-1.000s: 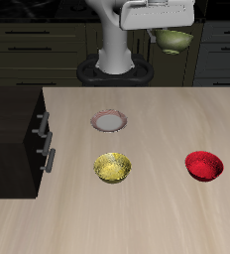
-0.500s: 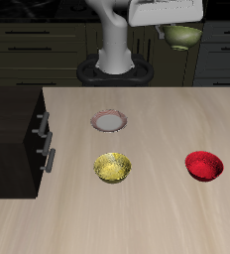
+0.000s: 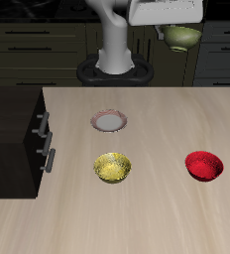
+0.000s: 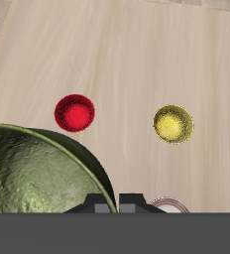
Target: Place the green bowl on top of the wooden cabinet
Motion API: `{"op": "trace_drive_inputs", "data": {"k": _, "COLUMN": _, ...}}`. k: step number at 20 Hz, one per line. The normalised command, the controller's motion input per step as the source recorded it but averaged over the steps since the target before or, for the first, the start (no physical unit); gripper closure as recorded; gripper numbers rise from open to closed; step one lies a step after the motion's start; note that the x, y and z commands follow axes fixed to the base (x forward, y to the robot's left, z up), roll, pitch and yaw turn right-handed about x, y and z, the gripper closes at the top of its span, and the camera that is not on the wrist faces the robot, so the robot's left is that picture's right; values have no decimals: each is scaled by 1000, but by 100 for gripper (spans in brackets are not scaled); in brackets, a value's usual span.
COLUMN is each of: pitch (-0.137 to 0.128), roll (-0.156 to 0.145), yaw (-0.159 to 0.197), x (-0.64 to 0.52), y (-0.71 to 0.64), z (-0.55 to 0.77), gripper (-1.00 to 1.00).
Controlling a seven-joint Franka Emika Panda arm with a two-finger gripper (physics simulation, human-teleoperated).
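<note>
On the light wood table [image 3: 137,213], nearest the front edge, sits the yellow-gold speckled bowl [image 3: 113,167], with the glossy red bowl [image 3: 204,165] level with it and well apart. Just behind the yellow bowl lies a small plate [image 3: 108,121]. The wooden cabinet [image 3: 10,134] stands at the table's edge, its flat top bare. Farthest back, high above the table's rear, the gripper [image 3: 176,28] holds the green bowl [image 3: 181,38] by its rim, well apart from the cabinet
</note>
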Motion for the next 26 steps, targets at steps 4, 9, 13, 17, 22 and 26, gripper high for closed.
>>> {"op": "trace_drive_inputs", "data": {"k": 4, "pitch": 1, "roll": -20, "yaw": 14, "x": -7, "y": -2, "z": 41, "gripper": 100}}
{"op": "trace_drive_inputs", "data": {"k": 9, "pitch": -7, "roll": -25, "yaw": 41, "x": 123, "y": -55, "z": 29, "gripper": 100}}
{"op": "trace_drive_inputs", "data": {"k": 13, "pitch": -8, "roll": -21, "yaw": 11, "x": 128, "y": -23, "z": 28, "gripper": 100}}
{"op": "trace_drive_inputs", "data": {"k": 17, "pitch": -6, "roll": -34, "yaw": 21, "x": 102, "y": -23, "z": 16, "gripper": 100}}
{"op": "trace_drive_inputs", "data": {"k": 22, "pitch": 1, "roll": -25, "yaw": -11, "x": 192, "y": -10, "z": -3, "gripper": 100}}
{"op": "trace_drive_inputs", "data": {"k": 26, "pitch": -9, "roll": -26, "yaw": 38, "x": 92, "y": -18, "z": -112, "gripper": 100}}
